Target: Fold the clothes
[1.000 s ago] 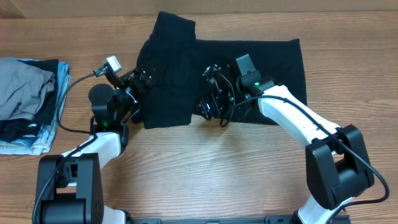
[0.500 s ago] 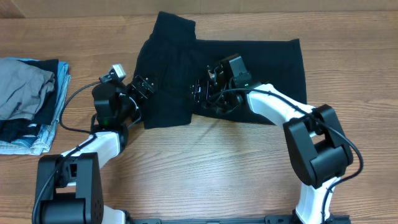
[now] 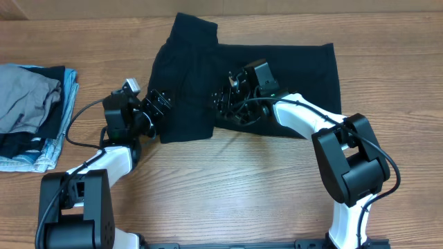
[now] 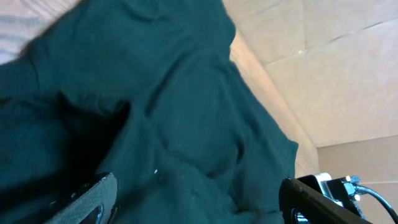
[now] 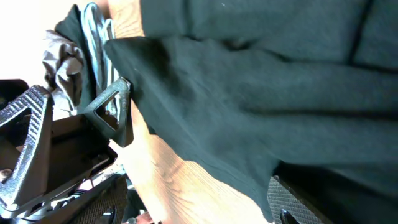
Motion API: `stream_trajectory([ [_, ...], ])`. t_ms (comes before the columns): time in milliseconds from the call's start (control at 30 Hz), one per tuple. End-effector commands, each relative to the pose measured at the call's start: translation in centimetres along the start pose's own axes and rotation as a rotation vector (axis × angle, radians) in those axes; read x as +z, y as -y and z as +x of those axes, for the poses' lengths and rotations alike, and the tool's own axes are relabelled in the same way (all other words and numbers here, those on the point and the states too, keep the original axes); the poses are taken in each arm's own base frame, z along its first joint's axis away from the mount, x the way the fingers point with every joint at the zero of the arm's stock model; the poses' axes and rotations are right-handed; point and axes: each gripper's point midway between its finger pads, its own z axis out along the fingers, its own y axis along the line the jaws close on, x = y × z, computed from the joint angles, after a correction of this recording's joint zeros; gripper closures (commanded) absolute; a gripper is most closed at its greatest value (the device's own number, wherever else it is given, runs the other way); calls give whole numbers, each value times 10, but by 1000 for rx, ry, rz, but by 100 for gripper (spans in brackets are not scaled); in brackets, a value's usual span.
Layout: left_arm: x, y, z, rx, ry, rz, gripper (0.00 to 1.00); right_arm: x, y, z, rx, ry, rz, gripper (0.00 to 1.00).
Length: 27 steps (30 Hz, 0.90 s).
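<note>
The black garment (image 3: 284,66) lies on the far middle of the wooden table (image 3: 228,187), its near edge partly hidden by the left gripper (image 3: 158,104) and right gripper (image 3: 225,104), both with fingers wide apart. A clothes pile (image 3: 31,111) at left is cut off.

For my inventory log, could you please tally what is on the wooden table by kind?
Black fabric garment: 1
Pile of folded grey, dark and blue clothes: 1
Robot grippers: 2 (left gripper, right gripper)
Total: 4
</note>
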Motion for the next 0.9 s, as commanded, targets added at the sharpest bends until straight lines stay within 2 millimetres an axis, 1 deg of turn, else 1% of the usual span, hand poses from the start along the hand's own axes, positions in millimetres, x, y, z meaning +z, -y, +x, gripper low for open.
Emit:
stream_trajectory([
  [0, 1, -4, -2, 18, 1, -14, 11, 1, 8, -8, 26, 27, 35, 21],
  [100, 1, -6, 2, 10, -14, -26, 10, 2, 7, -9, 29, 30, 34, 21],
  [233, 1, -17, 4, -10, -13, -74, 12, 2, 8, -8, 34, 30, 40, 21],
  [367, 0, -21, -5, 0, 29, -102, 13, 2, 8, -8, 35, 29, 40, 21],
  [567, 2, -13, -16, 85, 47, -95, 13, 3, 8, -7, 42, 27, 41, 21],
  [667, 1, -25, -15, 77, 52, -152, 12, 4, 6, -6, 34, 26, 37, 21],
  [733, 0, -25, -14, 94, 48, -154, 11, 6, 4, -5, 28, 25, 37, 21],
  [833, 1, -25, -13, 94, 44, -151, 9, 10, 1, -4, 16, 25, 29, 24],
  [867, 1, -24, -13, 94, 42, -149, 9, 11, 0, -3, 12, 25, 27, 27],
])
